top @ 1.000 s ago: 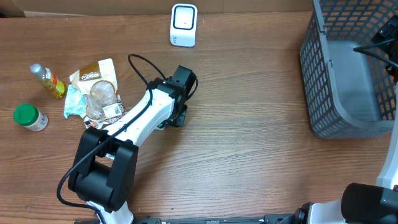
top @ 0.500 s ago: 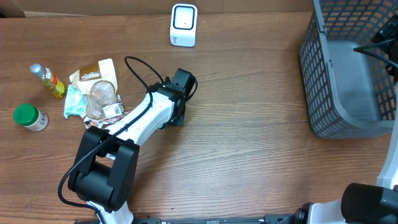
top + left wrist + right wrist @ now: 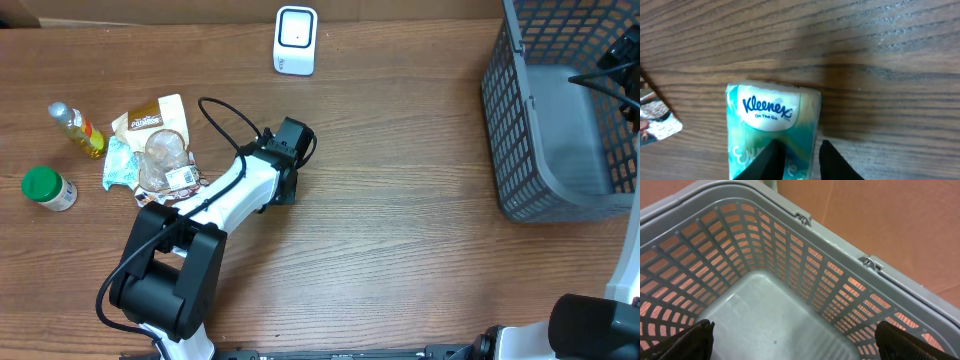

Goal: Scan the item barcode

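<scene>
**A:** Where's the pack?

**B:** The pack (image 3: 771, 107) lies flat on the table (image 3: 400, 270), logo up. It's under the left arm, just right of the pile (image 3: 150, 150) of packets and well apart from the scanner (image 3: 296, 40) at the far edge.

**A:** Does the left gripper have it?

**B:** The left gripper (image 3: 799, 145) points down at it at a slight tilt. One finger (image 3: 765, 162) lies over the pack's face and the other sits at its right edge, so a strip of wrapper is between the jaws. I can't tell whether they pinch it. A narrow bite makes sense to me, since the pack is soft and flat.

**A:** And the right gripper?

**B:** The right gripper (image 3: 793, 327) hangs above the basket (image 3: 840, 237) with its jaws spread wide, holding nothing. I'd guess it's parked out of the way.

**A:** What about the surface and the room?

**B:** The table is brown wood with a matte grain. A bottle (image 3: 78, 128) and a jar (image 3: 48, 188) stand at the left. A cardboard-brown wall (image 3: 880, 210) shows behind the basket.
</scene>
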`<control>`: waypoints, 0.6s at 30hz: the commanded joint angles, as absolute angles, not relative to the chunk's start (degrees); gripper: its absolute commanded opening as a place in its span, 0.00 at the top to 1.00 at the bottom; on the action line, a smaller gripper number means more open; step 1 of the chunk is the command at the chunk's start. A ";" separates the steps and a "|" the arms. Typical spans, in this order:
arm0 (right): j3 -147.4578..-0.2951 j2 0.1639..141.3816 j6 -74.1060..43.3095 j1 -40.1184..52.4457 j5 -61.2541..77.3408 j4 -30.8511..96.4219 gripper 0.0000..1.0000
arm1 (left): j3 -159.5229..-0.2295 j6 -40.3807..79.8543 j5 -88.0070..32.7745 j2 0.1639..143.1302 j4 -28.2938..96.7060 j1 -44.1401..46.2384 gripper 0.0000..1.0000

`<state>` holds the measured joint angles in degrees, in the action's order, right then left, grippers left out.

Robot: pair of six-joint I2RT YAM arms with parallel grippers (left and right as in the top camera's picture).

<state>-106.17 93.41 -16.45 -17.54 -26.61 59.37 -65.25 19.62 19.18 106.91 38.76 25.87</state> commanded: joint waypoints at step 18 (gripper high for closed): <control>-106.48 93.34 -16.21 -17.54 -27.40 59.09 0.00 | -73.06 22.26 -8.14 102.41 42.46 19.31 0.96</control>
<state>-106.17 93.41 -16.45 -17.54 -26.61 59.37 -68.01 21.10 9.74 106.34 42.76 22.68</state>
